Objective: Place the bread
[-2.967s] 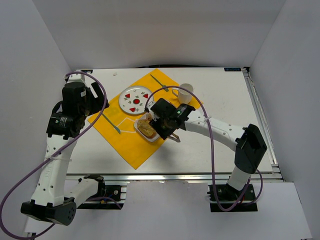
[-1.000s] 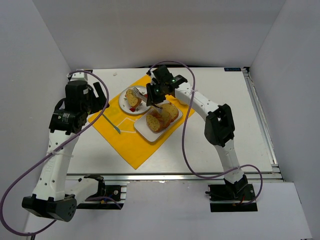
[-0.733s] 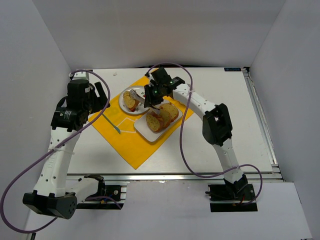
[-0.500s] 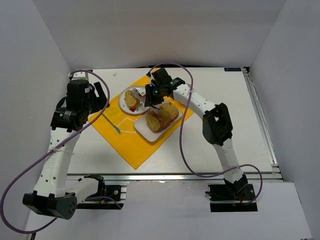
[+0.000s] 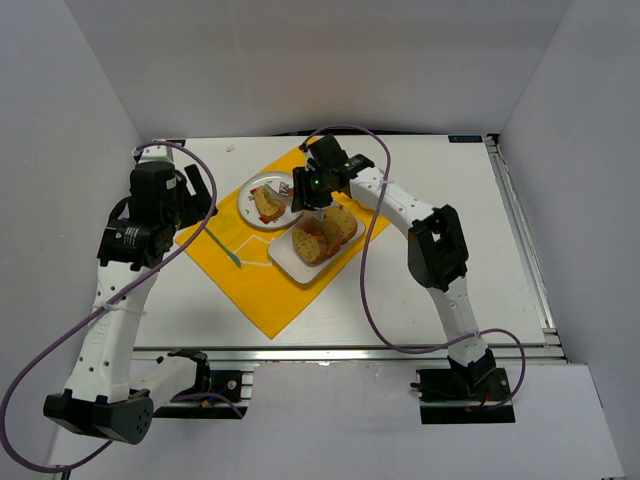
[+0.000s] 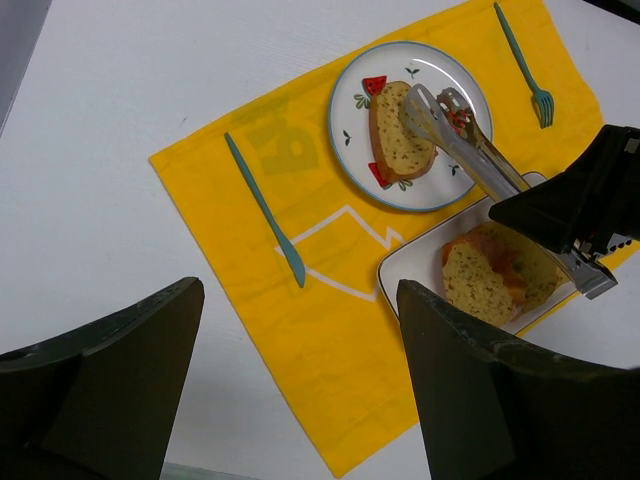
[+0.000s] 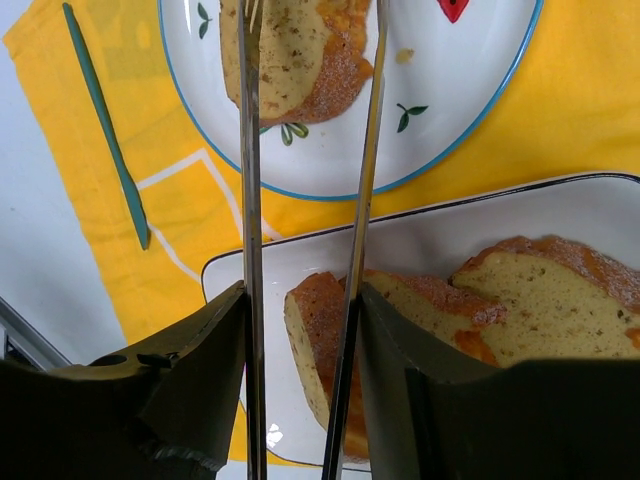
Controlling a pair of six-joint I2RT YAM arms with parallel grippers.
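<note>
The bread [image 5: 266, 203] [image 6: 400, 140] [image 7: 290, 55] lies flat on the round white plate [image 5: 246, 208] [image 6: 455, 168] [image 7: 450, 90] with strawberry prints. My right gripper [image 5: 310, 195] [image 7: 303, 300] is shut on a pair of metal tongs [image 5: 290, 190] [image 6: 465, 140] [image 7: 250, 200]. The tongs' arms stand spread apart, their tips over the slice and not pinching it. My left gripper [image 5: 195, 190] [image 6: 300, 300] hangs open and empty, high above the left side of the yellow mat [image 5: 265, 290].
A white rectangular tray [image 5: 285, 262] [image 7: 560, 210] holds overlapped bread slices [image 5: 322, 232] just below the right gripper. A teal knife [image 5: 225, 248] [image 6: 265, 210] lies left of the plate. A teal fork [image 5: 318, 163] [image 6: 525, 60] lies at the mat's far corner.
The right arm carried the slice from the tray to the round plate. In the last second the tongs' arms spread and the slice settled flat on the plate.
</note>
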